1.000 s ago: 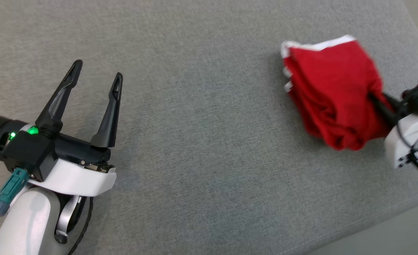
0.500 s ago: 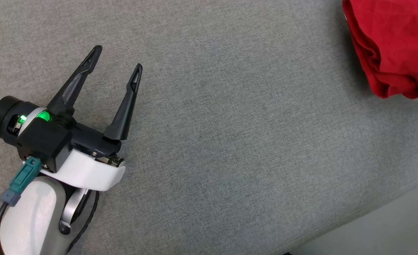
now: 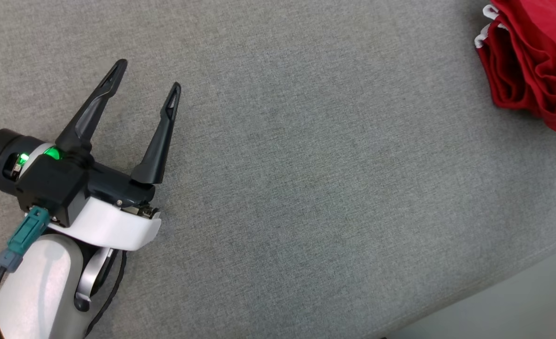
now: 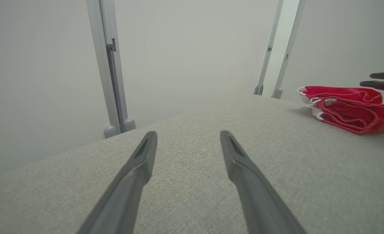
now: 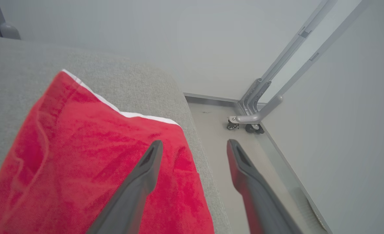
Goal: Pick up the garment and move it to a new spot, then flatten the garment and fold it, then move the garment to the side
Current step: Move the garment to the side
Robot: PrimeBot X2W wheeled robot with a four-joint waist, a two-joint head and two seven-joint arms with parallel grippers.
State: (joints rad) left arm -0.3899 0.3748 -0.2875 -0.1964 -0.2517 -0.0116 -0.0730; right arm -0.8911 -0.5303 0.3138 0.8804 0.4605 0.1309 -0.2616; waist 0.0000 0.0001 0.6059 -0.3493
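Near, 8 o'clock in head view: left end effector [image 3: 149, 73], fingers spread wide, empty, low over the counter [image 3: 306, 188]. Farther out, 2 o'clock: garment [image 3: 532, 70], red with white trim, folded in loose layers, lying close to the counter's right edge. Right end effector [image 5: 195, 142] above it, jaws apart, gripping nothing; one finger over the cloth, the other past the edge. Judged: last step, setting aside, about done. Next: lift straight clear without snagging the top fold; check for overhang.
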